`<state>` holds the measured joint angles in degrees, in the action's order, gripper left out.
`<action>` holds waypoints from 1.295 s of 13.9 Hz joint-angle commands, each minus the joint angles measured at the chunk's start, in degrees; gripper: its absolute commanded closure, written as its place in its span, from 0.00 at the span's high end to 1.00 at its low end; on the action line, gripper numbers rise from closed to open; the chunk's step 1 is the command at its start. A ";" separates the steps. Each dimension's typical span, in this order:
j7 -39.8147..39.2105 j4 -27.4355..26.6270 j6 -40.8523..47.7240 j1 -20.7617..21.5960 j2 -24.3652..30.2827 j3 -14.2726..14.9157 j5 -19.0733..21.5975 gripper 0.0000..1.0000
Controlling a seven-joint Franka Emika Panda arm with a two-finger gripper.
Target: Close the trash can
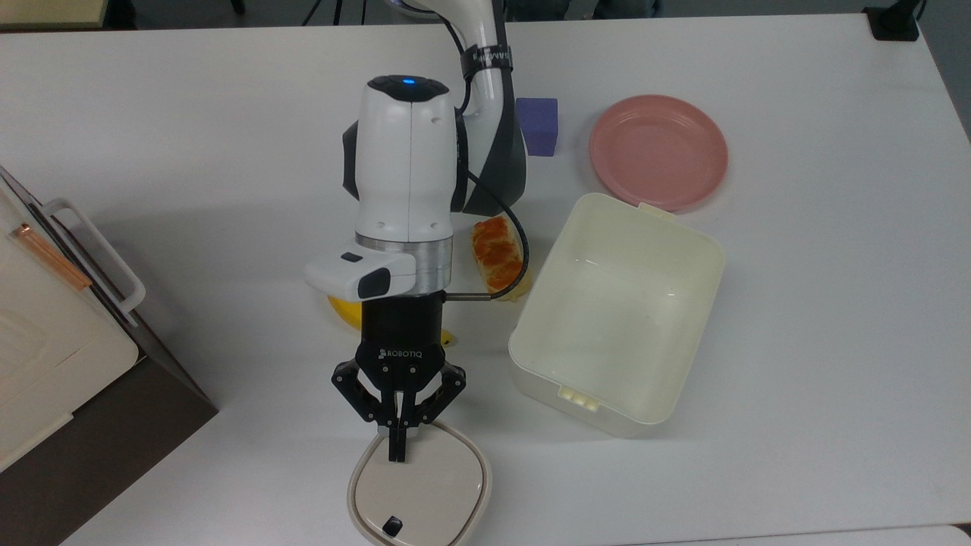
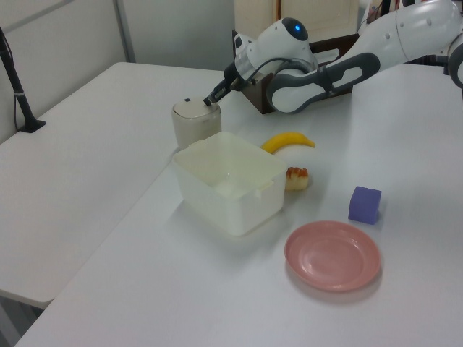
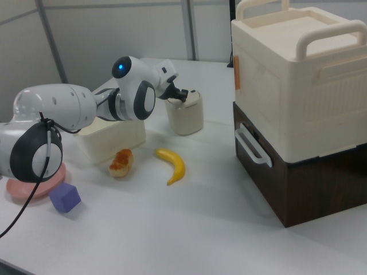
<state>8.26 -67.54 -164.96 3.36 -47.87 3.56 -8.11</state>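
**Lid Seated, Fingertips Pressing on Top**

In the top view, the trash can (image 1: 419,493) is sitting at the bottom centre of the frame, nearest the lower edge. Its lid (image 1: 422,485) is lying flat within the rim, with the dark tab (image 1: 392,525) at the lower side; judged from this, the closing step is nearly complete. The gripper (image 1: 397,447) is pointing down-frame with its fingers drawn together, holding nothing, the tips touching the lid's upper edge, likely as a narrow pusher.

Above the gripper, the banana (image 1: 343,312) is lying partly under the wrist, and the pastry (image 1: 497,254) is resting just beside the tub (image 1: 618,311) at centre right. The box (image 1: 68,364) is occupying the left edge. At the upper right, the cube (image 1: 537,127) and plate (image 1: 658,152) are standing well apart from the can.
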 commanded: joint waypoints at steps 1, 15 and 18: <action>1.85 0.13 -0.71 0.68 -1.97 1.10 -2.78 0.05; 6.94 2.94 -0.71 0.86 -2.32 1.98 -3.84 0.05; 9.05 3.03 -1.06 0.77 -2.32 1.98 -3.75 0.06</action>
<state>13.99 -66.09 -165.48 3.38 -48.89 4.06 -10.72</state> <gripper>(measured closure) 0.943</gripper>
